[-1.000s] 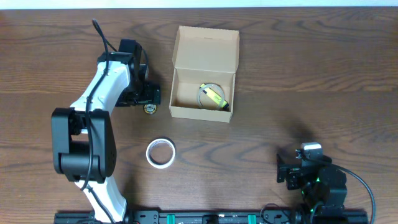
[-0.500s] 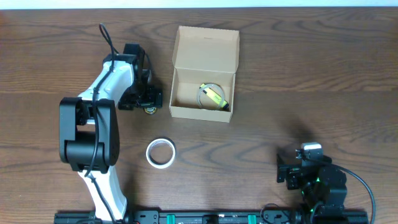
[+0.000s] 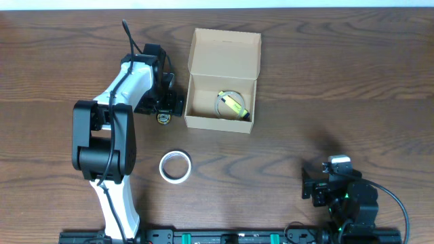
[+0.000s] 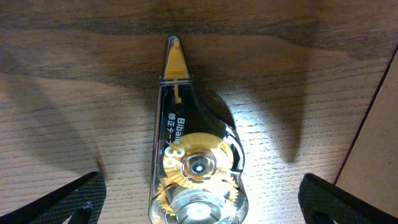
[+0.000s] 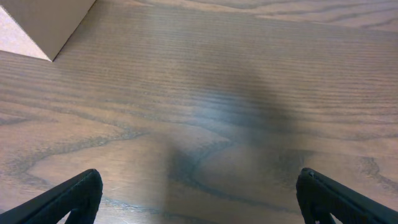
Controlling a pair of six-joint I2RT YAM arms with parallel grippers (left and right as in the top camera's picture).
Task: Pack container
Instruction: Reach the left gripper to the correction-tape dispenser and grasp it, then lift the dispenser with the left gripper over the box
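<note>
The tan cardboard container (image 3: 222, 81) stands open at the back centre, its flap lid folded back. It holds a yellow item and a clear ring (image 3: 232, 104). A clear and yellow correction tape dispenser (image 3: 163, 118) lies on the table just left of the container. My left gripper (image 3: 166, 107) is open above it. In the left wrist view the dispenser (image 4: 196, 162) lies between the wide-apart fingers (image 4: 78, 199), untouched, with the container's wall (image 4: 380, 143) at the right. My right gripper (image 3: 324, 187) is open and empty at the front right.
A white tape roll (image 3: 175, 166) lies flat in front of the container, left of centre. The right wrist view shows bare wood and a corner of the container (image 5: 43, 22) at the top left.
My left arm has shifted right, toward the container, bringing its gripper over the correction tape dispenser. The right arm has not moved.
</note>
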